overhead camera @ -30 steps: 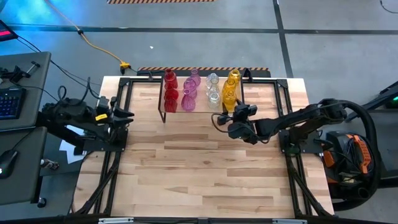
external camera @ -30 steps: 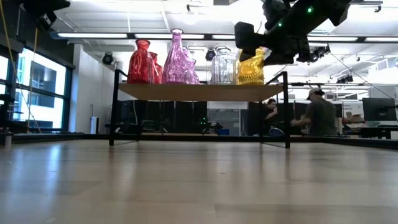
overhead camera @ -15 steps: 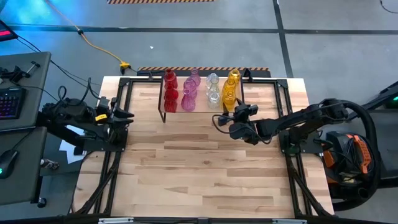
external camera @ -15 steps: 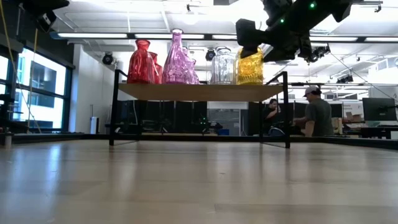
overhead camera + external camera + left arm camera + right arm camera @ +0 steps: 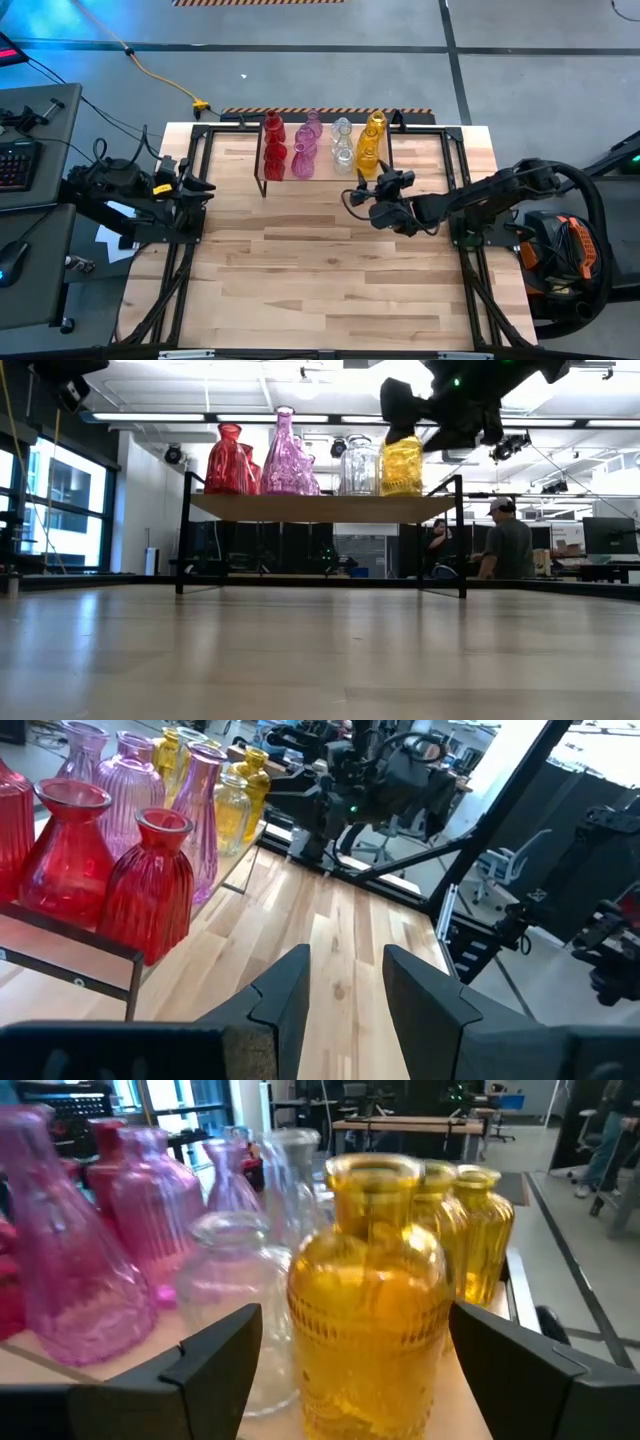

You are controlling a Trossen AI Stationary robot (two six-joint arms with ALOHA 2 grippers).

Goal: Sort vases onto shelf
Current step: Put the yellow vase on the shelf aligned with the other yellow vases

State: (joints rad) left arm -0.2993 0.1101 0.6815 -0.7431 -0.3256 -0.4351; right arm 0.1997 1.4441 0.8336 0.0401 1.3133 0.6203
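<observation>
The right gripper (image 5: 352, 193) has its jaws spread wide, empty, just short of the front yellow vase (image 5: 368, 1335) on the shelf (image 5: 320, 507). Its arm reaches in high across the desk (image 5: 320, 280). The left gripper (image 5: 203, 186) waits at the desk's edge, jaws narrowly apart.

Counting along the one small wood-topped shelf on black legs (image 5: 320, 507): three red ribbed glass vases (image 5: 150, 885), then three pink glass vases (image 5: 150, 1210), and three yellow glass bottles (image 5: 370, 1320) at the far end. Clear glass bottles (image 5: 225, 1280), two for sure, and more I can't make out. Two dark arms over the one wooden surface (image 5: 320, 270), one claw apiece: left claw (image 5: 205, 185), right claw (image 5: 352, 195). Two people (image 5: 510, 545) are in the room behind.
</observation>
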